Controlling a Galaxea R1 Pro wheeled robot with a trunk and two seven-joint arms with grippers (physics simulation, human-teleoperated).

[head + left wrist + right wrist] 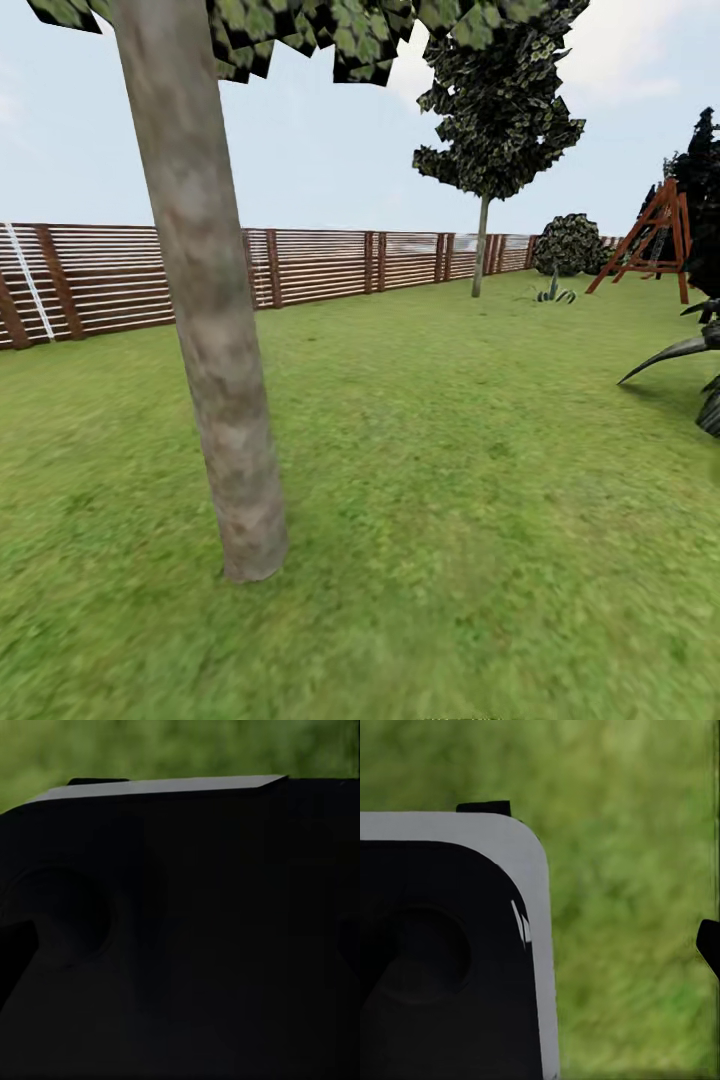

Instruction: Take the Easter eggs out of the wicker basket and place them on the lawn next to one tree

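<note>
Lawn (450,480) fills the lower two-thirds of the head view: flat mottled grass, even footing for eggs. Fence (320,265) of brown slats crosses mid-frame, enclosing the garden. Near tree (205,300) stands left of centre, pale trunk leaning slightly, base on bare grass; a second tree (482,250) stands far off, upper right, by the fence. Red wooden frame (655,245) at right edge. No eggs or basket seen; location unknown. Judgement: eggs likely light, smooth, prone to roll; grip across the middle. Wrist views give dark robot housing (442,960) over grass; finger state: cannot tell for either arm.
</note>
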